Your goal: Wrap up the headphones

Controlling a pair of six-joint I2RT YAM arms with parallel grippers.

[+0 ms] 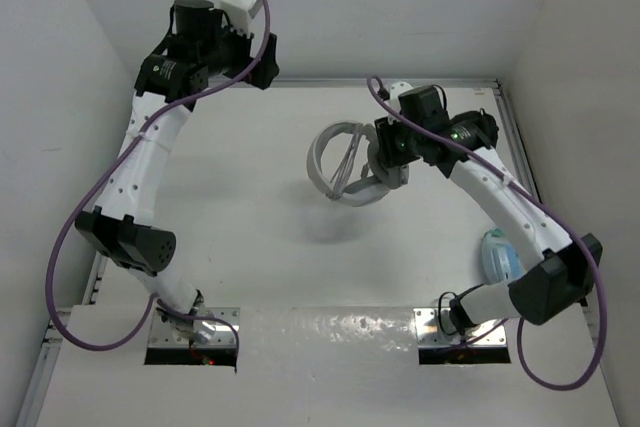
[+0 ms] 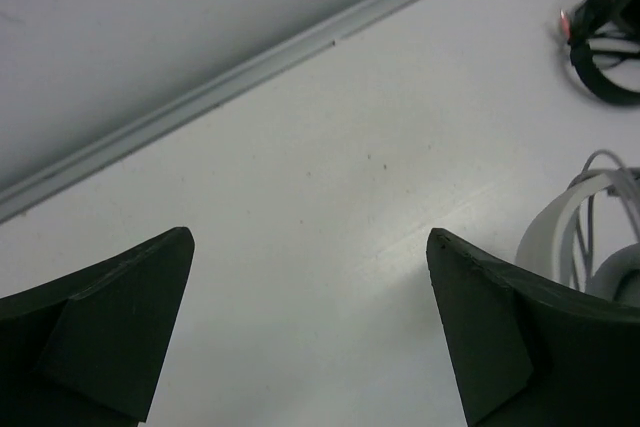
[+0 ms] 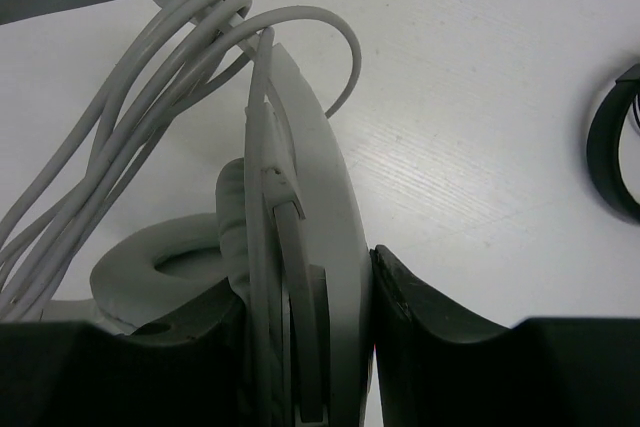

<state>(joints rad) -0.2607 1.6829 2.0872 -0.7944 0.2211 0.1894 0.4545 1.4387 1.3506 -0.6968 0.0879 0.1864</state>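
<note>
The white headphones [image 1: 340, 162] are near the middle of the table, held up by an earcup [image 3: 335, 217]. Their grey cable [image 3: 130, 117] runs in several loops from the headband down past the padded cup [image 3: 150, 267]. My right gripper [image 3: 305, 277] is shut on the earcup, one jaw on each side of it; in the top view it [image 1: 385, 159] is at the headphones' right side. My left gripper [image 1: 264, 59] is raised at the back left, open and empty [image 2: 310, 247], well away from the headphones, whose headband shows at the edge of its view [image 2: 560, 232].
Light blue headphones [image 1: 497, 255] lie at the right edge beside my right arm. Black headphones [image 2: 605, 47] lie at the back right and also show in the right wrist view [image 3: 612, 152]. A raised rail [image 2: 250, 67] runs along the table's back edge, with walls around.
</note>
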